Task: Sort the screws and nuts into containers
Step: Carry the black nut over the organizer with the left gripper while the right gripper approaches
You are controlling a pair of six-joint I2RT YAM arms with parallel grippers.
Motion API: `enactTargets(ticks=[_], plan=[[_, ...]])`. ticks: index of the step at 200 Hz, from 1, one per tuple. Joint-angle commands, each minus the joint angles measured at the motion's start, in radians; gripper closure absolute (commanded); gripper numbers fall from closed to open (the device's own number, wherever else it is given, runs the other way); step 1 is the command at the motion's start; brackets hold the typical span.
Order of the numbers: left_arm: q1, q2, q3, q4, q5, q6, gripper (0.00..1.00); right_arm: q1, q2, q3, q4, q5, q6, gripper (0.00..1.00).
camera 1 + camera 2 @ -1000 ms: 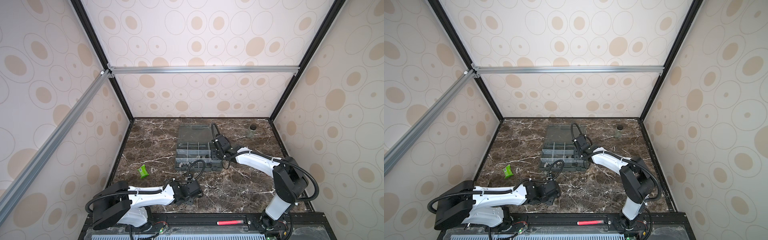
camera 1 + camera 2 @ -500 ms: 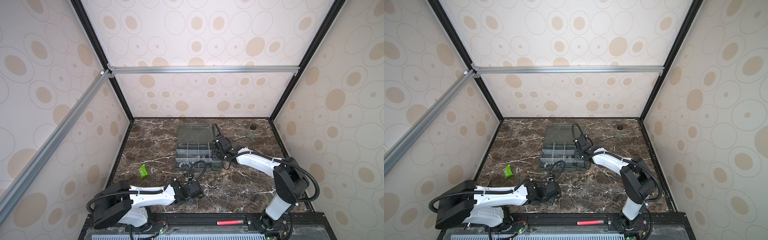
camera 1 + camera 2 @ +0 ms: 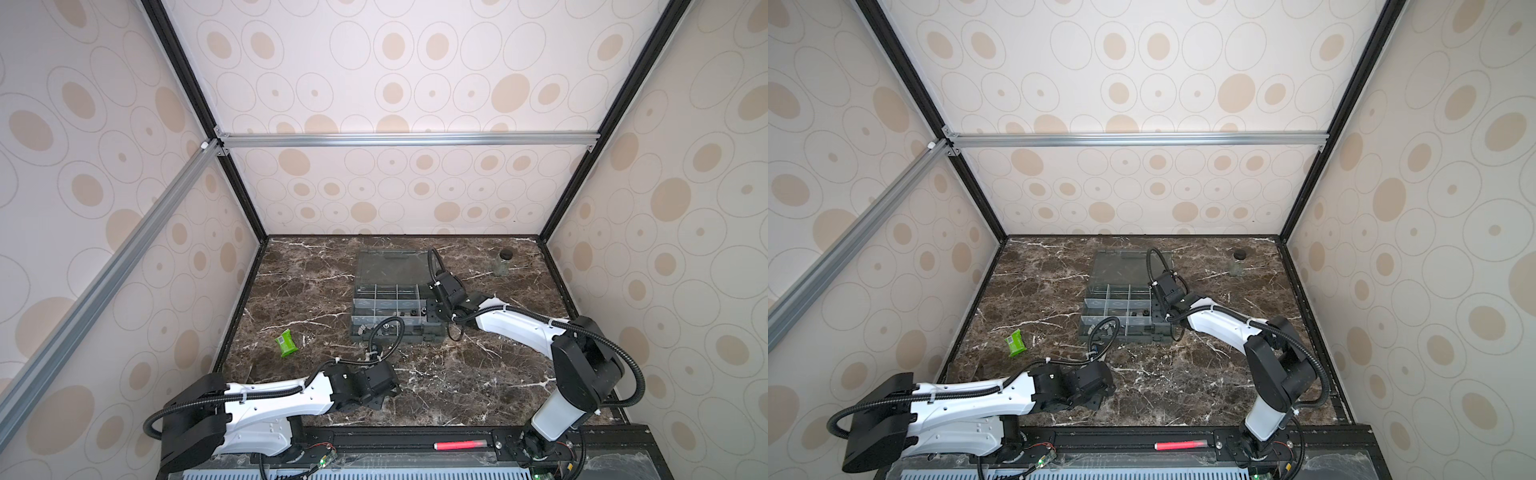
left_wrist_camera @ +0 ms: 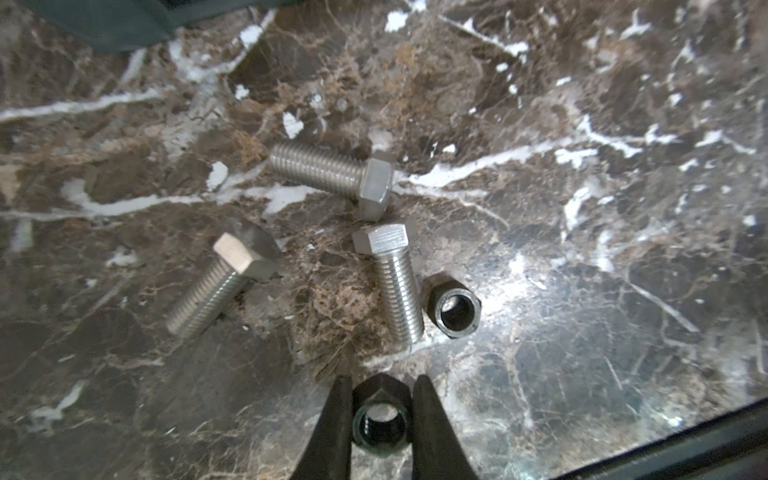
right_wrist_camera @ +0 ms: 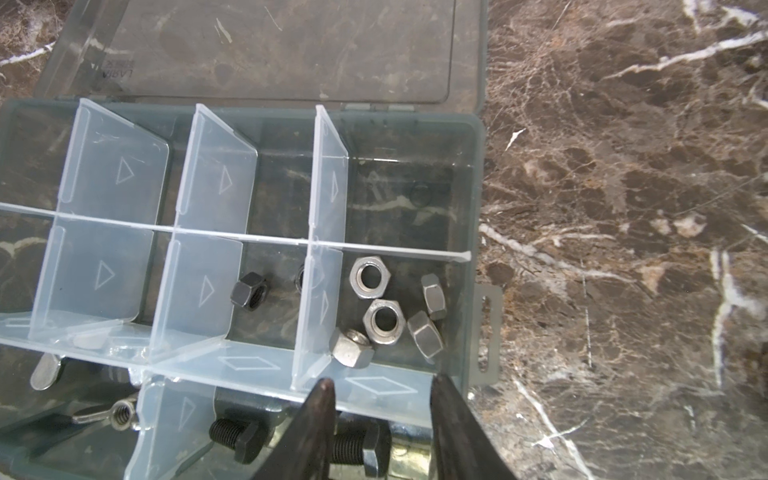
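Observation:
In the left wrist view my left gripper is shut on a black hex nut, one finger against each side, low over the marble. Three silver screws and a second black nut lie loose beyond it. My right gripper hovers open and empty over the organizer box's right-hand compartments. One compartment holds several silver hex nuts, its neighbour black nuts. Black screws and wing nuts lie in the nearest row.
In both top views the box stands mid-table with its clear lid folded flat behind it. A small glass jar stands at the back right. A green packet lies to the left. A red stick rests on the front rail.
My left gripper's jaws have closed onto the black nut. The right arm has stayed where it was over the box.

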Motion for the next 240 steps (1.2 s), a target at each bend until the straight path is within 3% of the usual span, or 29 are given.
enactTargets(ticks=[1, 53, 82, 107, 173, 240], plan=[[-0.001, -0.051, 0.056, -0.030, -0.058, 0.022, 0.79, -0.011, -0.044, -0.018, 0.011, 0.026, 0.014, 0.59], [0.145, 0.064, 0.255, 0.108, -0.052, 0.239, 0.78, -0.015, -0.078, -0.021, -0.007, 0.044, 0.014, 0.59], [0.284, 0.208, 0.394, 0.229, 0.017, 0.377, 0.78, -0.015, -0.121, -0.038, -0.024, 0.066, 0.010, 0.59], [0.352, 0.359, 0.542, 0.260, 0.049, 0.461, 0.79, -0.016, -0.158, -0.041, -0.068, 0.104, -0.002, 0.59], [0.439, 0.619, 0.774, 0.272, 0.168, 0.490, 0.78, -0.021, -0.259, -0.078, -0.089, 0.161, -0.006, 0.57], [0.461, 0.675, 0.783, 0.296, 0.193, 0.479, 0.73, -0.027, -0.273, -0.077, -0.097, 0.165, -0.022, 0.57]])
